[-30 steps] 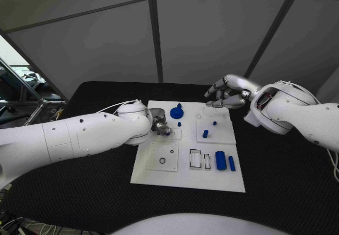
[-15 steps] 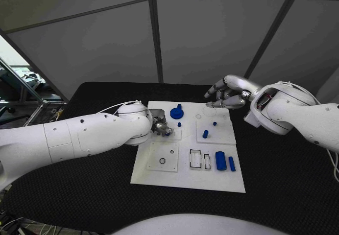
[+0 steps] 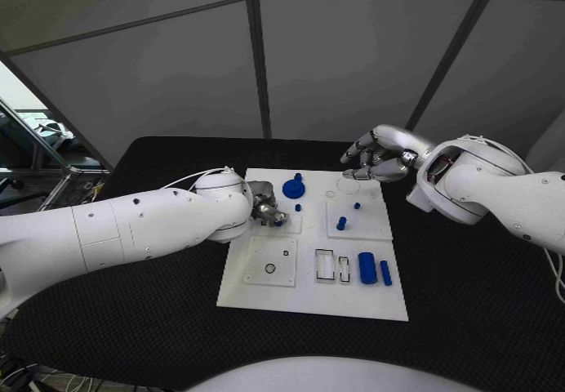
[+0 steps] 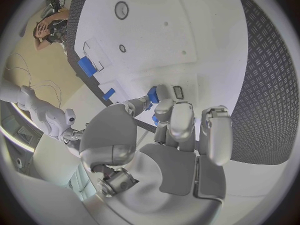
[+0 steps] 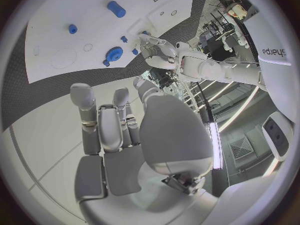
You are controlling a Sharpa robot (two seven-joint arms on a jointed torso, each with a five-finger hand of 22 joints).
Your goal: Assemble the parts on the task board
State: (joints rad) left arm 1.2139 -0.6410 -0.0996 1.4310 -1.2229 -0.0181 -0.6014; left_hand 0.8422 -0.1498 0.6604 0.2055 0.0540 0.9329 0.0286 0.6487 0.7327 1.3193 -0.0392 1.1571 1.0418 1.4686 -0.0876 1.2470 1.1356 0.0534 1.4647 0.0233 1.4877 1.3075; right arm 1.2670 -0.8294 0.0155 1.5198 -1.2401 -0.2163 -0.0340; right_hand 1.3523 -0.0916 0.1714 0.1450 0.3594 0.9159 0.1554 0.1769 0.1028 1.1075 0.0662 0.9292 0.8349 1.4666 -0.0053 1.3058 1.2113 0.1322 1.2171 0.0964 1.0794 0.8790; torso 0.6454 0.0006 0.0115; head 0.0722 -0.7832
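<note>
Both hands — left hand (image 3: 269,208), right hand (image 3: 379,160) — unmoved.

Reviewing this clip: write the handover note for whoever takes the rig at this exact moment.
Left hand: low over the left edge of the white task board, fingers curled; a small blue piece sits at its fingertips, but I cannot tell whether it is gripped.
Right hand: raised over the board's far right corner, fingers apart, holding nothing.
Parts: round blue knob and small blue pegs stand on the far half; two blue cylinders lie loose at the near right.
Left: the loose cylinders, apparently.
</note>
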